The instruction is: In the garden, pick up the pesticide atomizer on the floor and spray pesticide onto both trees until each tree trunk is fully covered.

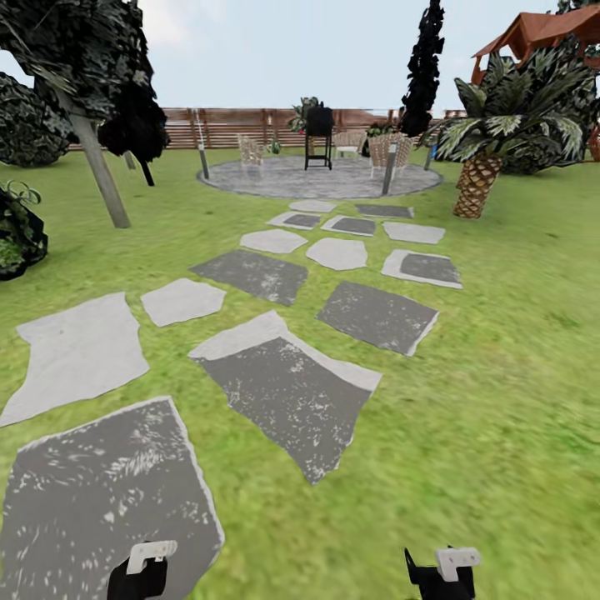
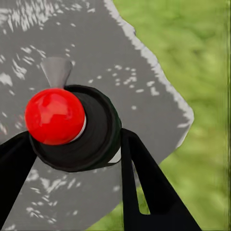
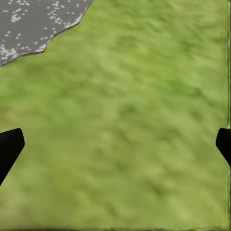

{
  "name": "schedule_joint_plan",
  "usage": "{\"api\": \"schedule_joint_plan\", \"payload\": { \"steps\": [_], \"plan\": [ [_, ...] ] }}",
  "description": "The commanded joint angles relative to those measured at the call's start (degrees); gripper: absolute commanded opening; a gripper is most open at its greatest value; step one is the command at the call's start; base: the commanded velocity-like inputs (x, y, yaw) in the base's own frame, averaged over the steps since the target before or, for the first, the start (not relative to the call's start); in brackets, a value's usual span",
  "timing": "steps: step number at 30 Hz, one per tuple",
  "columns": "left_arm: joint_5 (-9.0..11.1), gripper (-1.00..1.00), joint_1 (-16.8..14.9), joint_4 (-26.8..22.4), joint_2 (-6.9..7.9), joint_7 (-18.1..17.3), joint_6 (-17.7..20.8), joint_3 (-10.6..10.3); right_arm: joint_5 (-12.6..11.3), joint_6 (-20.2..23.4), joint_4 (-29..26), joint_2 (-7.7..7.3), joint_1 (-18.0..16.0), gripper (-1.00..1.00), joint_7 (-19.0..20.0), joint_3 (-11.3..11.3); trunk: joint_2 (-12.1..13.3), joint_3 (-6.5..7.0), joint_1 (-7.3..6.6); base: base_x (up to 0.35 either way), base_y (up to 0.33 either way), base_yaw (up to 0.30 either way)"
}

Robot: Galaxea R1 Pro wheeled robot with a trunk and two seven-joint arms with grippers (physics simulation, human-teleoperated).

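In the left wrist view my left gripper is shut on the pesticide atomizer, a dark round body with a red knob and a grey nozzle, held over a grey paving stone. The head view has the left gripper at the bottom edge, above a paving stone. My right gripper hangs open over the grass floor, its fingers wide apart with nothing between them. A tree with a bare grey leaning trunk stands far ahead on the left of the lawn.
A path of grey paving stones leads to a round paved patio with chairs and a dark grill. A short palm stands at the right and a dark narrow tree behind it. A slatted wooden fence closes the back.
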Motion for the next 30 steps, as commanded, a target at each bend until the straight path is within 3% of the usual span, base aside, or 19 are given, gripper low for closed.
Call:
{"api": "schedule_joint_plan", "payload": {
  "steps": [1,8,17,30],
  "plan": [
    [-0.07,-1.00,-0.01,0.02,-0.01,0.09,-0.18,0.08,0.22,-0.17,0.07,0.00,-0.05,1.00,-0.02,-0.04,-0.02,0.00,-0.01,0.000,-0.045,-0.287],
    [-0.10,-1.00,-0.01,0.02,-0.01,0.10,-0.18,0.00,0.21,-0.17,0.03,-0.01,-0.05,1.00,-0.02,-0.04,-0.02,0.31,-0.01,-0.021,-0.197,-0.287],
    [-0.10,-1.00,-0.01,0.04,-0.09,0.11,-0.20,-0.03,0.21,-0.17,0.04,0.05,-0.05,1.00,-0.02,-0.04,-0.02,0.70,-0.01,-0.189,-0.224,-0.287],
    [0.15,-1.00,-0.01,0.02,-0.09,0.11,-0.18,0.08,0.24,-0.17,0.06,0.08,-0.05,1.00,-0.02,-0.04,-0.02,1.26,-0.01,-0.025,-0.016,-0.287]
  ]
}}
